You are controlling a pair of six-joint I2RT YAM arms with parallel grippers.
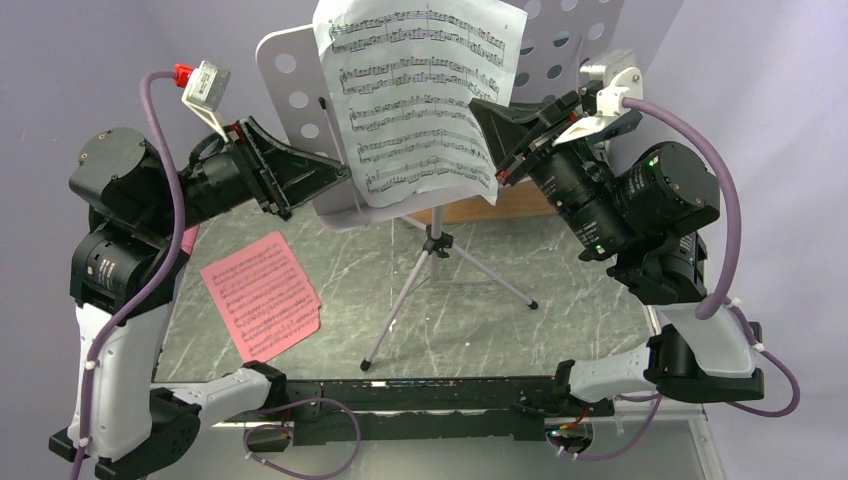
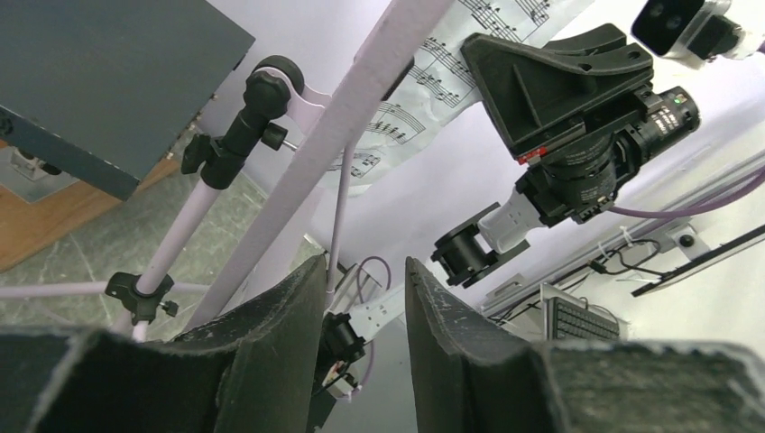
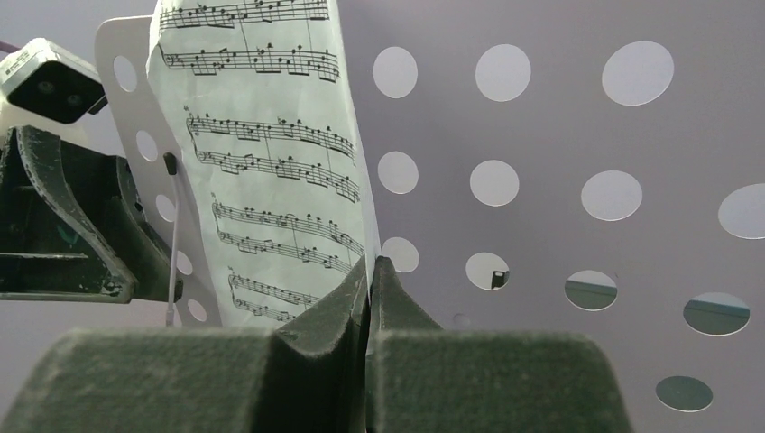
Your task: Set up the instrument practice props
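The pale lavender perforated desk (image 1: pixel 290 75) stands on the silver tripod (image 1: pixel 432 262) at the back centre. A white music sheet (image 1: pixel 420 100) hangs in front of the desk. My right gripper (image 1: pixel 483 112) is shut on the sheet's right edge; in the right wrist view (image 3: pixel 370 267) the paper (image 3: pixel 271 153) is pinched between the fingertips, with the desk (image 3: pixel 541 135) behind. My left gripper (image 1: pixel 338 173) is open at the desk's lower left edge; in the left wrist view (image 2: pixel 365 275) the desk's thin page-holder rod lies between the jaws and the desk's edge (image 2: pixel 361 90) passes to their left. A pink sheet (image 1: pixel 262 295) lies flat on the table. The microphone and mic stand are out of view.
A dark flat box (image 2: pixel 108 81) sits on a wooden shelf (image 2: pixel 54 225) behind the stand. The tripod's legs (image 1: pixel 395 320) spread across the marbled table top (image 1: pixel 560 330). Lavender walls close in the back and both sides.
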